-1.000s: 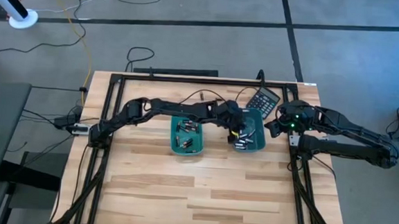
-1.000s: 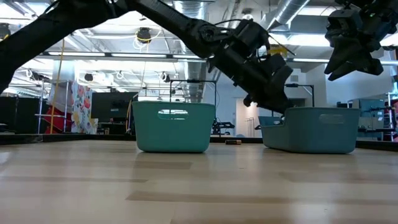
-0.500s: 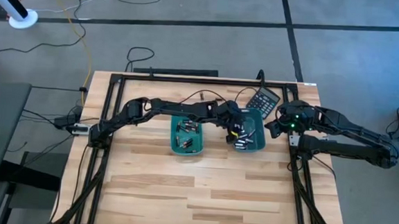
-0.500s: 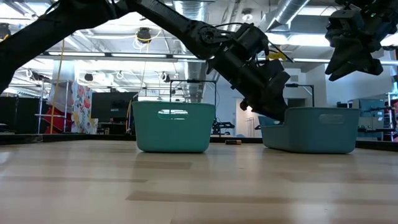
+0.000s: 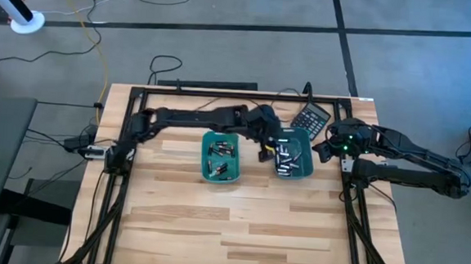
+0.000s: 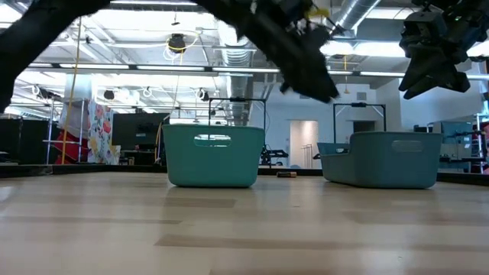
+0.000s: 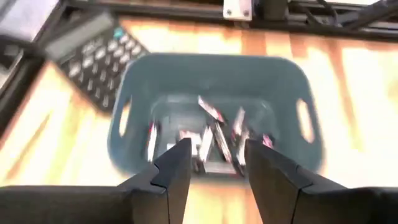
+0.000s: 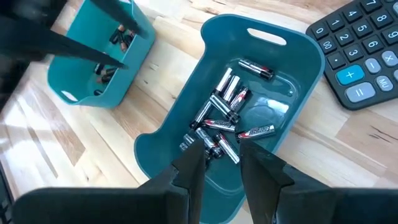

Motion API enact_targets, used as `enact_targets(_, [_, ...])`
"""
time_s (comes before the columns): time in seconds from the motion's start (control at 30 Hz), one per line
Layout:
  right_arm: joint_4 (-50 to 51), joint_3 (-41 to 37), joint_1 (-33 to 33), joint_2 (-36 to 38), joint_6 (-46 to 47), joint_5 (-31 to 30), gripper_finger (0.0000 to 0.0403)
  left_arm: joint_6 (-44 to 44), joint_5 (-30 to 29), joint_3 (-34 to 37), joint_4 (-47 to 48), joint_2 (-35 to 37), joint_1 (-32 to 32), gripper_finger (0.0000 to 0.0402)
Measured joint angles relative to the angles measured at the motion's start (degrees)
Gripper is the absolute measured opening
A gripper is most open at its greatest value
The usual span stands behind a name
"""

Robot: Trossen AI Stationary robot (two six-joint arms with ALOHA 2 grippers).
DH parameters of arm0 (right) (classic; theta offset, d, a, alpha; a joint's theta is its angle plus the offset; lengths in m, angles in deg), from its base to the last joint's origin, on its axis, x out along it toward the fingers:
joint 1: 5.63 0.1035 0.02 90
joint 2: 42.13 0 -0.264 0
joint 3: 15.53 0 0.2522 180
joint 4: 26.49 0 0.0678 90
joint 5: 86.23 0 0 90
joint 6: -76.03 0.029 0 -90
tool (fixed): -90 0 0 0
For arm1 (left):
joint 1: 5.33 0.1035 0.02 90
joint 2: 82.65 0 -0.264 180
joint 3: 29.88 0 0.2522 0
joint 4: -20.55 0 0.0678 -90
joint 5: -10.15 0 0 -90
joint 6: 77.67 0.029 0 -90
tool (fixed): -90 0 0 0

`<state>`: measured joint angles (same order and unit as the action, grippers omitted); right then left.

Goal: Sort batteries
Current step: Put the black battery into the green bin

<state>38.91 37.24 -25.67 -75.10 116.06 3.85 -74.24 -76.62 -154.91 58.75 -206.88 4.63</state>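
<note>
Two teal trays stand side by side on the wooden table, the left tray (image 5: 203, 159) and the right tray (image 5: 307, 155). Each holds small batteries lying on its floor, some in the left tray (image 5: 220, 156) and a pile in the right one (image 8: 222, 121). My left gripper (image 7: 216, 165) hangs open and empty above the right tray's left edge (image 5: 265, 150), well over the trays in the low view (image 6: 309, 72). My right gripper (image 8: 222, 165) waits open and empty, raised by the right tray's right side (image 6: 429, 72).
A black calculator (image 5: 311, 117) lies on the table just behind the right tray. A dark metal frame (image 5: 221, 93) runs around the table's edges. The wide near half of the tabletop (image 5: 230, 222) is bare wood.
My left gripper has come up out of the right tray and drawn back a little toward the table's left, and now hangs above the gap between the trays. The trays and my right arm have kept still.
</note>
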Motion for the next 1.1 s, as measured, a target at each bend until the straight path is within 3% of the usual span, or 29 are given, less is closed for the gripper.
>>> enact_targets(0.17, [-4.0, 0.0, -0.04, -0.88, -0.02, -0.02, 0.0118, -0.92, 0.0, 0.0, 13.33, 7.19, -0.35, 0.0146])
enact_targets(0.3, [-13.61, 0.0, 0.07, -3.09, -1.76, -0.04, 0.0118, -0.27, 0.0, 2.78, 13.17, 10.77, -1.01, 0.0146])
enact_targets(0.4, [-22.32, 0.0, 0.82, -5.94, -5.83, -0.03, 0.0118, -1.77, 0.11, 10.72, 6.27, 14.54, -1.34, 0.0146])
enact_targets(0.63, [-36.89, 1.62, 2.62, -15.75, -8.62, 0.0, 0.0119, -9.18, 1.2, 38.11, -10.33, 30.49, -1.54, 0.0146])
enact_targets(0.9, [-33.95, 17.2, 0.04, -35.44, -16.86, 0.0, 0.0155, -15.35, -0.32, 61.01, -19.11, 50.87, -1.53, 0.0146])
enact_targets(1.1, [-18.23, 35.44, -4.84, -52.35, -24.01, 0.0, 0.0204, -16.77, -2.6, 69.23, -18.85, 61.33, -1.53, 0.0146])
